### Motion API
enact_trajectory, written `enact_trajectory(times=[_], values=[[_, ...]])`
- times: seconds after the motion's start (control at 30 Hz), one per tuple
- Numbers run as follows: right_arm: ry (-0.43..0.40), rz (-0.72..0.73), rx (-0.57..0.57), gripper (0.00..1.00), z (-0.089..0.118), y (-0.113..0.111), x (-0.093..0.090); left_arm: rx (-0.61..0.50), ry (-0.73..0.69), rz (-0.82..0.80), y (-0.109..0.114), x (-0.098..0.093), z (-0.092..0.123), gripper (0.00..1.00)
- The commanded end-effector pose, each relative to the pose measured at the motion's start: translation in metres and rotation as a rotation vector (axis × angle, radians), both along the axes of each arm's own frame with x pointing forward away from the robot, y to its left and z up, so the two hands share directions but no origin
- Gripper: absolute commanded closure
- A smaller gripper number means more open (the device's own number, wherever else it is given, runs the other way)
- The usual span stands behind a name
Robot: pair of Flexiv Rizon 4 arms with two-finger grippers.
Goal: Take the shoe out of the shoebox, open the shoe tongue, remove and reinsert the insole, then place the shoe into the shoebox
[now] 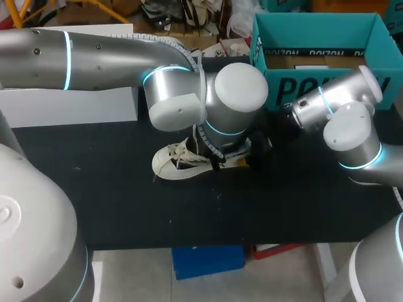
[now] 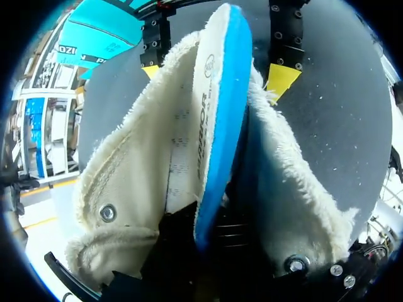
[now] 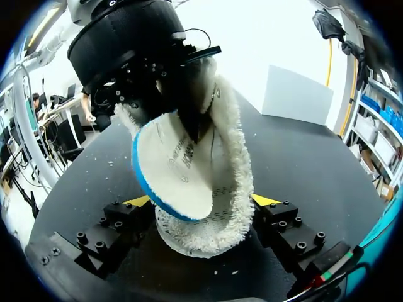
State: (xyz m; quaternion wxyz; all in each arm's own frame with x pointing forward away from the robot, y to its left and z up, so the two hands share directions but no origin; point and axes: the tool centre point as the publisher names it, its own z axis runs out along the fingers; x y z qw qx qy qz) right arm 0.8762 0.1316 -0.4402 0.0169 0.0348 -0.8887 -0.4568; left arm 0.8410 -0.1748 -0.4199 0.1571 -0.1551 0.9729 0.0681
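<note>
Got shoe [image 1: 179, 165] lying on black table [image 1: 126, 207], apart from teal shoebox [image 1: 315, 34] at back rt. Pinching insole [image 3: 173, 167] w/ L gripper [image 3: 189, 107], sticking halfway out of fuzzy collar. Squeezing heel w/ R gripper [image 3: 201, 204], both sides.

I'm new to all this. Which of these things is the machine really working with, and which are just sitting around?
In the job:
white fleece-lined canvas shoe
white foam insole with blue underside
teal cardboard shoebox
left end effector, on the insole
right end effector, at the shoe's heel

Just lying about:
white rectangular box at the table's far edge
black table underneath
</note>
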Motion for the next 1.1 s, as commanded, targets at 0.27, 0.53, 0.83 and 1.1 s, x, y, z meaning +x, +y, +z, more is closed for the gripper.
enact_trajectory(times=[0.27, 0.53, 0.83, 1.1], values=[[0.002, -0.001, -0.001, 1.00, -0.003, -0.001, 0.003, -0.141, 0.020, -0.011, 0.013, -0.012, 0.036, 1.00], [0.002, -0.001, -0.001, 1.00, -0.003, -0.001, 0.003, -0.229, 0.039, -0.073, 0.014, -0.019, 0.053, 1.00], [0.002, -0.001, -0.001, 1.00, -0.003, -0.001, 0.003, -0.288, 0.088, -0.169, 0.000, -0.014, 0.046, 1.00], [0.002, -0.001, -0.001, 1.00, -0.003, -0.001, 0.003, -0.377, 0.116, -0.229, -0.015, 0.002, 0.043, 0.79]])
